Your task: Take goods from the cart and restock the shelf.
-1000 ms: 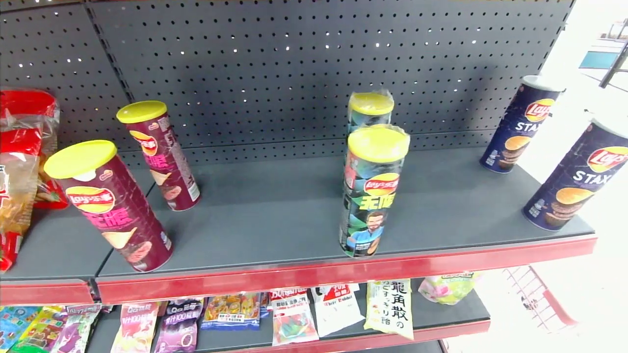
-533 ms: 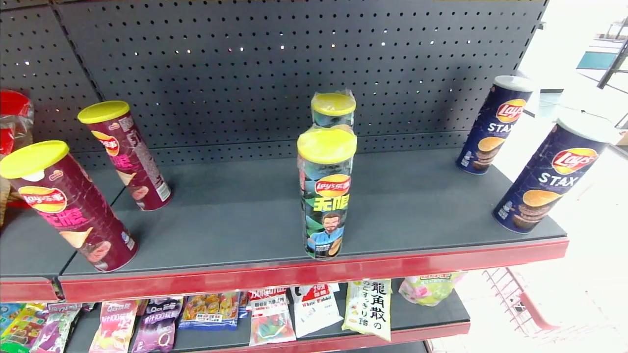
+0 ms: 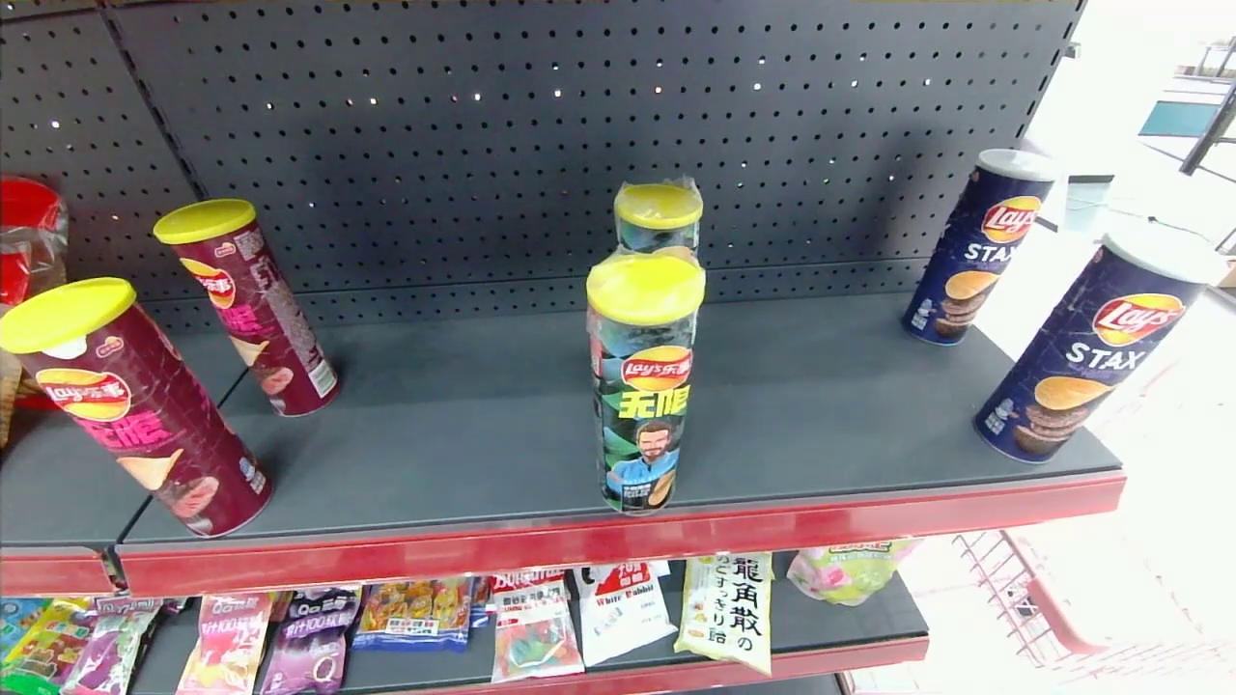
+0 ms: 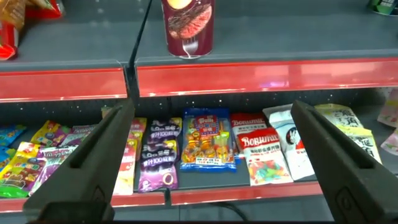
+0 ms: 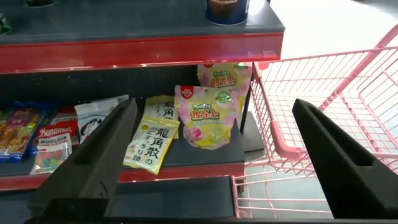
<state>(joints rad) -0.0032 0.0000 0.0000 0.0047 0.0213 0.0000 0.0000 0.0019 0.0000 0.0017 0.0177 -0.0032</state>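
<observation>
On the upper shelf, six upright chip cans in three pairs, each pair set one behind the other: two maroon cans with yellow lids at the left, two green cans with yellow lids in the middle, two navy cans with pale lids at the right end. Pairs well apart. All lids on, contents hidden.

On the lower shelf, a row of flat snack packets side by side, overlapping too much for a sure count. At its right end, two pale green pouches, one behind the other, just beside a yellow-white packet.

Just right of the shelves, a pink wire cart; cannot tell what lies in it.

Left gripper spread wide, holding nothing, facing the lower shelf below the front maroon can. Right gripper also spread wide, holding nothing, facing the lower shelf's right end near the cart.
</observation>
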